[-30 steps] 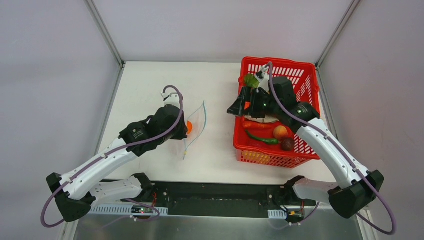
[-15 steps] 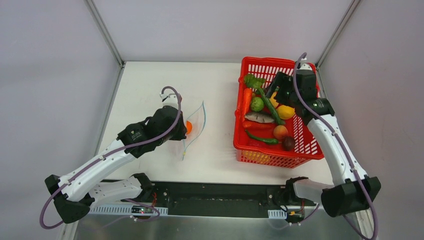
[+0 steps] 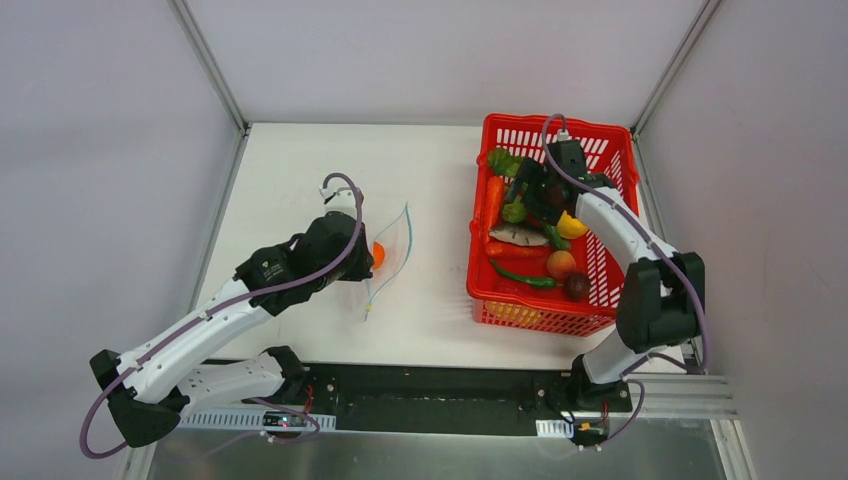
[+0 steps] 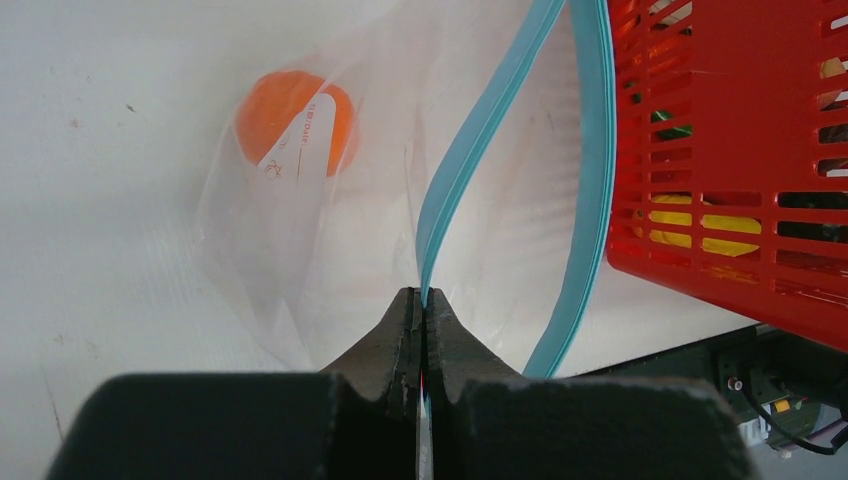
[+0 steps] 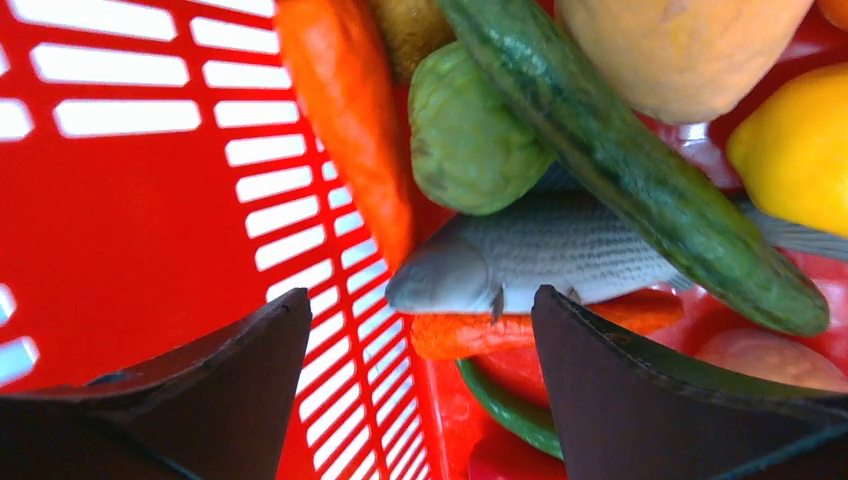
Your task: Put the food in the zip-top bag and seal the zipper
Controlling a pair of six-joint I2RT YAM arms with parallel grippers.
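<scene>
Sitting against the white tabletop's point(image 3: 300, 170) right edge, the red plastic mesh basket point(image 3: 540, 318) is carrying the toy food point(image 3: 545, 268). The right gripper point(image 5: 420, 300) is hovering inside, jaws apart, just above a grey toy fish point(image 5: 560, 255) whose long axis is running finger to finger. Nearer the left edge, the clear crinkly zip-top bag point(image 4: 330, 250) is holding an orange ball point(image 4: 290, 105), the left gripper point(image 4: 421, 300) clamping its teal-blue zipper strip point(image 4: 480, 150).

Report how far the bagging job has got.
Done: one orange ball sits inside the zip-top bag. In hand: the left claw is shut on one lip of the zipper, holding the mouth apart, while the right claw hangs open over the red basket, above the toy fish. Left: the other food lies in the basket, and the zipper is unsealed.
</scene>
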